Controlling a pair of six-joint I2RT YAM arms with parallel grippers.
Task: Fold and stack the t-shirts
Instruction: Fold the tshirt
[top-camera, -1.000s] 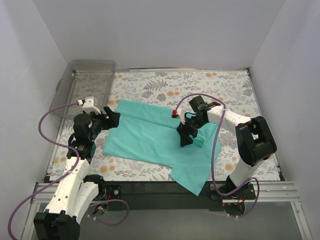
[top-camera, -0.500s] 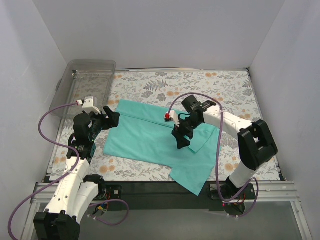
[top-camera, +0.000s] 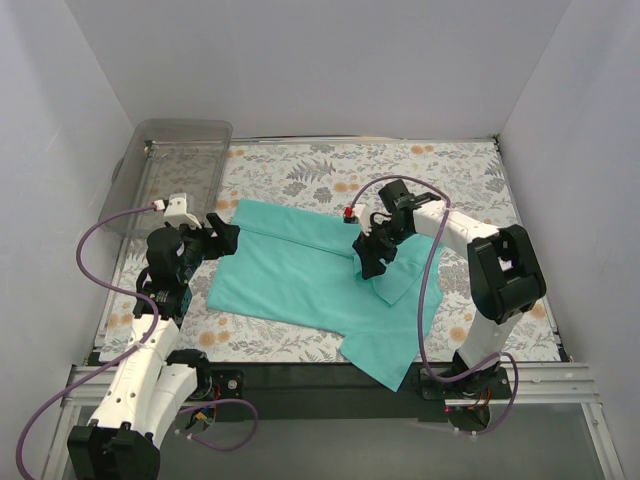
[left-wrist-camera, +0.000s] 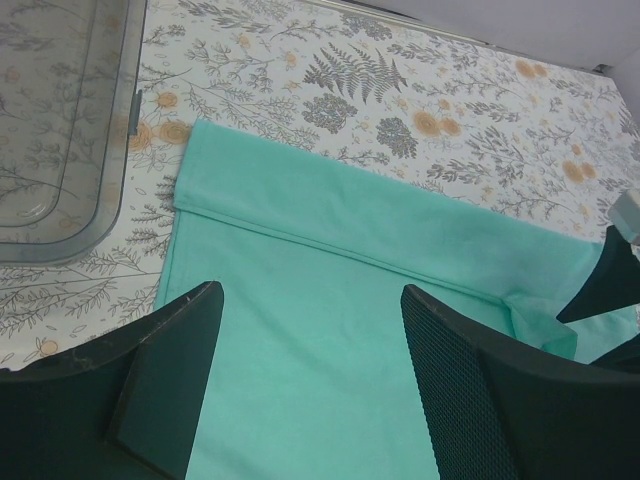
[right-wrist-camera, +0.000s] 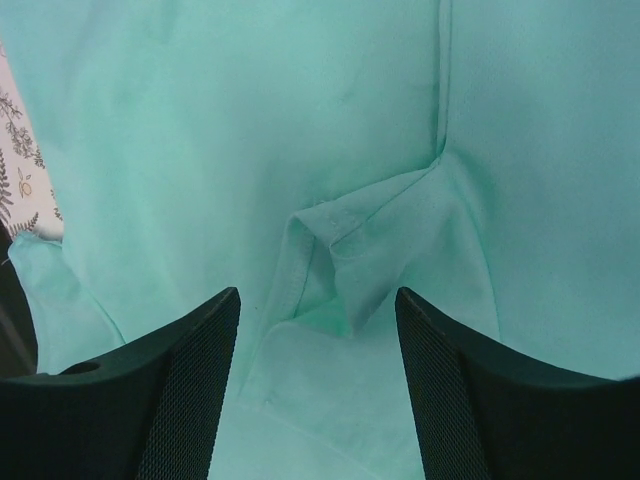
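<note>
One teal t-shirt (top-camera: 300, 270) lay partly folded at the centre of the flowered tabletop (top-camera: 440, 170), left jaws released and empty at its 9 o'clock edge, right jaws released and empty over a rumpled sleeve (right-wrist-camera: 340, 250) toward 3 o'clock.

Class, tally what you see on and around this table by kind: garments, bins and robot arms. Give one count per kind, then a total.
teal-green t-shirt: 1
clear plastic bin: 1
robot arms: 2, the left arm and the right arm
Total: 4
</note>
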